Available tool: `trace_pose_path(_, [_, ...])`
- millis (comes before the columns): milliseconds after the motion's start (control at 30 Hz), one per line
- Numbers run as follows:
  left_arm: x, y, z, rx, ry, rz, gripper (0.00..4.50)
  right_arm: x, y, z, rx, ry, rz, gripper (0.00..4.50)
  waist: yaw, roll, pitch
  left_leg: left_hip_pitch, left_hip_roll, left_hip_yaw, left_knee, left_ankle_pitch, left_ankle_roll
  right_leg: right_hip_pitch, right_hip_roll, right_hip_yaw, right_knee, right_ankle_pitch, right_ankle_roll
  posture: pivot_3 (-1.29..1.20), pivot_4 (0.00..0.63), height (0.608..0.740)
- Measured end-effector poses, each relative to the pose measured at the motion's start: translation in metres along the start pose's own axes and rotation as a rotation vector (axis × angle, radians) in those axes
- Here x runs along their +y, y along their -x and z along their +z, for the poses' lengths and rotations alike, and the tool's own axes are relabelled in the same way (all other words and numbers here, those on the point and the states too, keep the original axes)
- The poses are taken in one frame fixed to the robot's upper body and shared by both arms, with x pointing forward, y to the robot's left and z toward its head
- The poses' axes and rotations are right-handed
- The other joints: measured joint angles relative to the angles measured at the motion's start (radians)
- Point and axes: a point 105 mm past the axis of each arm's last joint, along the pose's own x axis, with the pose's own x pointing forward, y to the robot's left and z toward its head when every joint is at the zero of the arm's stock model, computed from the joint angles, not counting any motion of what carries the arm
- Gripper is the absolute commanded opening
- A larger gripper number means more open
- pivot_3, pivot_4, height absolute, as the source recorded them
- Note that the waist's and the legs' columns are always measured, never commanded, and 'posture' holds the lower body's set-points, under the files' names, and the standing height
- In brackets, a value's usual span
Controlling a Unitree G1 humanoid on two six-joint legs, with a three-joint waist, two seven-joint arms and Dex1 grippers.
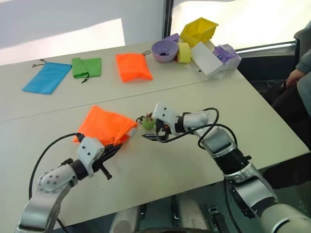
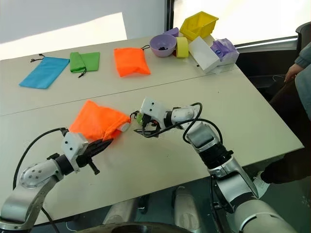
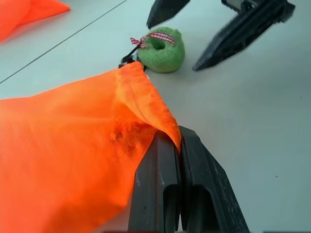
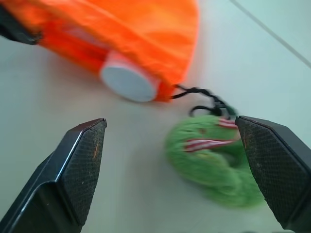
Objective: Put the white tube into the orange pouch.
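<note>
The orange pouch (image 1: pixel 104 125) lies on the near table, its dark cord ending in a green fuzzy ball (image 1: pixel 147 123). My left gripper (image 3: pixel 177 145) is shut on the fabric edge by the pouch's mouth. The white tube (image 4: pixel 129 80) is inside the pouch, and only its round white end sticks out of the mouth. My right gripper (image 4: pixel 170 124) is open just off the mouth, empty, with the green ball (image 4: pixel 214 155) lying between its spread fingers. One of those fingers (image 3: pixel 238 34) hangs above the ball in the left wrist view.
On the far table lie a blue pouch (image 1: pixel 47 76), a green pouch (image 1: pixel 86 66) and a smaller orange pouch (image 1: pixel 132 66). Back right hold a purple bowl (image 1: pixel 164 50), a yellow bin (image 1: pixel 199 30) and a white box (image 1: pixel 206 59). A person (image 1: pixel 302 73) sits at the right edge.
</note>
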Motion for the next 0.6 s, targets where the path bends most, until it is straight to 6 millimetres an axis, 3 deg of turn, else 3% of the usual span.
trace_pose_path(133, [0.002,0.005,-0.004,0.018,-0.004,-0.007,0.0,-0.013,0.0,-0.008,0.024,-0.024,-0.054,4.44,0.001,0.0,0.0,0.0,0.0,0.0,0.0,0.0,0.0,0.0,0.0,0.0,-0.001,0.0,0.0,0.0,0.15,0.74])
trace_pose_path(333, [0.001,0.006,-0.005,0.019,0.0,-0.017,0.0,-0.005,-0.014,-0.023,0.079,-0.123,-0.034,4.44,-0.001,0.0,0.0,0.0,0.0,0.0,0.0,0.0,0.0,0.0,0.0,0.0,-0.001,0.0,0.0,0.0,0.15,0.74])
trace_pose_path(567, [0.0,0.009,-0.006,0.017,0.005,-0.019,0.0,-0.015,-0.019,-0.029,0.11,-0.131,-0.066,4.44,0.0,0.0,0.0,0.0,0.0,0.0,0.0,0.0,0.0,0.0,0.0,0.0,-0.001,0.0,0.0,0.0,0.15,0.74])
trace_pose_path(600, [0.0,0.009,-0.006,0.017,0.005,-0.019,0.0,-0.015,-0.019,-0.029,0.107,-0.131,-0.064,4.21,0.0,0.0,0.0,0.0,0.0,0.0,0.0,0.0,0.0,0.0,0.0,0.0,-0.001,0.0,-0.001,0.0,0.15,0.74])
